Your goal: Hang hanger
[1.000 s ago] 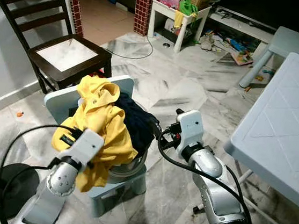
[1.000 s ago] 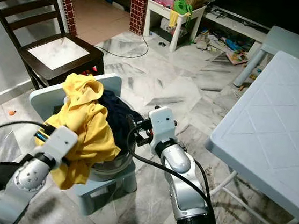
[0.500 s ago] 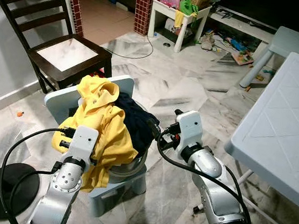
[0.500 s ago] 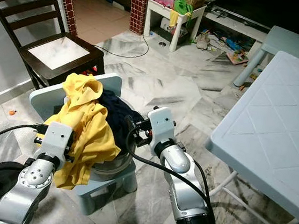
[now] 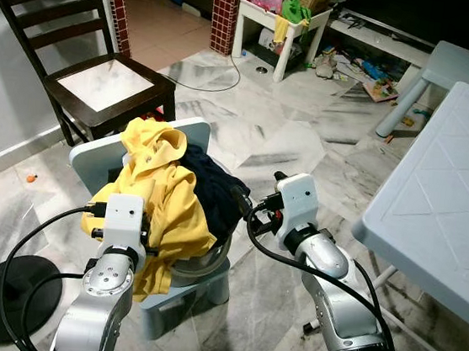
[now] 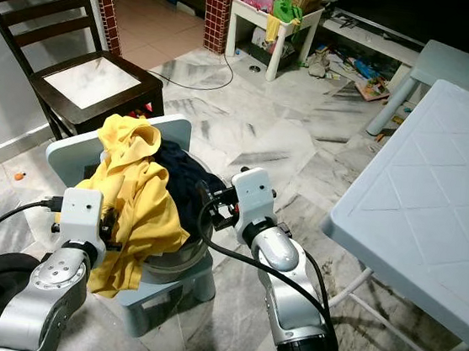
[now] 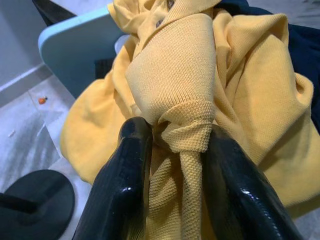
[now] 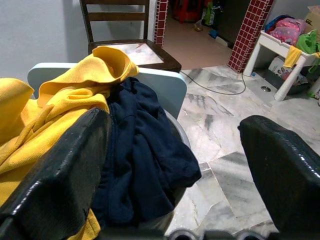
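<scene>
Veined marble floor (image 5: 281,138), left gripper (image 7: 175,150) pinching ribbed yellow knit (image 7: 175,80)

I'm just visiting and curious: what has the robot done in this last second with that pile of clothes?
The left gripper swung upright and closed on a fold of the yellow shirt. The right gripper stayed open beside the dark blue garment; the pile hasn't shifted.

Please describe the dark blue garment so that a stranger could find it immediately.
Find the pale blue stool in front of the dark wooden chair; a metal basin sits on it, heaped with clothes. The navy garment lies on the heap's right, by the open right gripper. Its neighbour, the yellow shirt, is bright.
</scene>
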Robot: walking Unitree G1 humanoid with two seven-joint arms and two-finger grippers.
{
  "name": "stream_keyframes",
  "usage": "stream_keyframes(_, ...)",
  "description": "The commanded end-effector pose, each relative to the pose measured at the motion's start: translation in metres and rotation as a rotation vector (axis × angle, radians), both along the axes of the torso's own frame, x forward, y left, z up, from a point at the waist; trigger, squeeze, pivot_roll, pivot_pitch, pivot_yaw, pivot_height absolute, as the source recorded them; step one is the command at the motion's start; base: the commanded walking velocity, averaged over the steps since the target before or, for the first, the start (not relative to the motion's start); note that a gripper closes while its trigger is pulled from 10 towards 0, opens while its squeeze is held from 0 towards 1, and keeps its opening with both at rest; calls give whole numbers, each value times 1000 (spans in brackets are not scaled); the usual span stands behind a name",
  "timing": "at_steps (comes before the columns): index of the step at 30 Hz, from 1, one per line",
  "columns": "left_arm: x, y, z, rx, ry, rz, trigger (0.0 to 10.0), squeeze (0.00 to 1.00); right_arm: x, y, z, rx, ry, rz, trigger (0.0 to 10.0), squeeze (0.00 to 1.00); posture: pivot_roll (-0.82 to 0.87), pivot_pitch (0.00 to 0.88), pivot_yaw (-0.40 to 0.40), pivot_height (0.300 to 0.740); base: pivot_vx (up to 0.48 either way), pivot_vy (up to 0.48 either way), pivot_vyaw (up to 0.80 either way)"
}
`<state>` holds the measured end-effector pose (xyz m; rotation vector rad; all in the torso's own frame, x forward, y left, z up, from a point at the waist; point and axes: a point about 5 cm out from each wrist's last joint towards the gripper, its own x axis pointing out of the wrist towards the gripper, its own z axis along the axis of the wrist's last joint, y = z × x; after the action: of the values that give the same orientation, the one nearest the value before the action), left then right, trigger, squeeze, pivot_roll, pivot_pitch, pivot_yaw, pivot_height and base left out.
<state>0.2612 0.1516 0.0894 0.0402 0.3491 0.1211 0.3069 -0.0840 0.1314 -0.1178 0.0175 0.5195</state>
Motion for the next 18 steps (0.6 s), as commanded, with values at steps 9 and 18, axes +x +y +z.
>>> stream_keyframes(9, -6, 0, -5, -147, 84, 57, 0, 0, 0, -1, -1, -13, 4, -3, 10000, 0, 13, 106, -58, 740, 0, 0, 0)
stream_keyframes(18, -3, 8, -6, -149, 85, 80, 0, 0, 0, -2, -2, -16, 5, -9, 10000, 0, 13, 106, -58, 740, 0, 0, 0)
